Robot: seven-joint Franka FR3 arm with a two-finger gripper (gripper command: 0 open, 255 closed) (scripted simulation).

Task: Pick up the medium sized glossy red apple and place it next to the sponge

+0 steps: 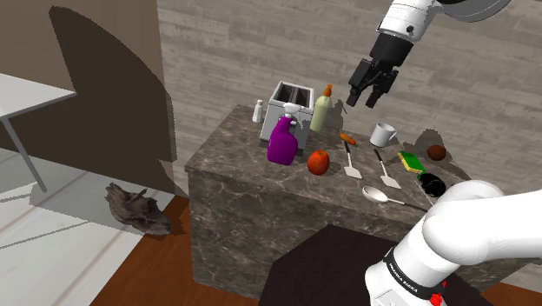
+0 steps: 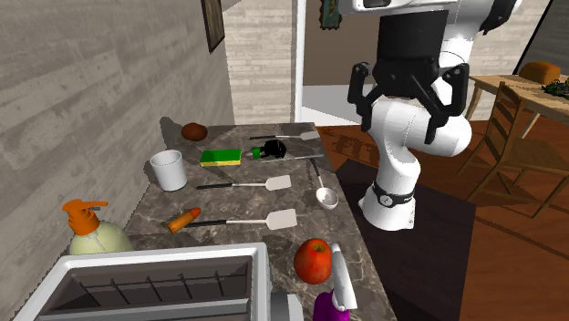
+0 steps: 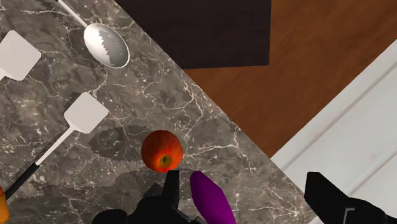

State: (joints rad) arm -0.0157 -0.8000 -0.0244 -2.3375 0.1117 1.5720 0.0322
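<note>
The pincer (image 1: 366, 100) hangs in the air above the near edge of the bench (image 1: 234, 200). Its two black fingers stand wide apart and hold nothing. In the wrist view the pincer (image 3: 248, 197) looks straight down, and the top of a purple spray bottle (image 3: 210, 197) shows between the fingers, close to one of them and not touched by it.

The red apple (image 3: 161, 151) lies on the dark marble just beyond that same finger, outside the gap. In the shoulder view the apple (image 1: 318, 162) sits near the bench's near edge, just to the right of the purple spray bottle (image 1: 282, 141).

Further to the shoulder view's right lie two white spatulas with dark handles (image 1: 350, 161) (image 1: 386, 171). The green and yellow sponge (image 1: 411, 162) lies beyond them, well apart from the apple. A silver spoon (image 1: 375, 193) lies nearer than the spatulas, close to the bench edge.

Farther back, a small orange thing (image 1: 347, 137) lies near a white mug (image 1: 383, 134). A brown round thing (image 1: 436, 152) sits just right of the sponge.

On the far left of the bench stand a toaster (image 1: 289, 104) and a pale bottle with an orange pump (image 1: 322, 110).

In the second exterior view the apple (image 2: 313, 260) is in the foreground and the sponge (image 2: 221, 157) farther off, beside the mug (image 2: 169, 170).
</note>
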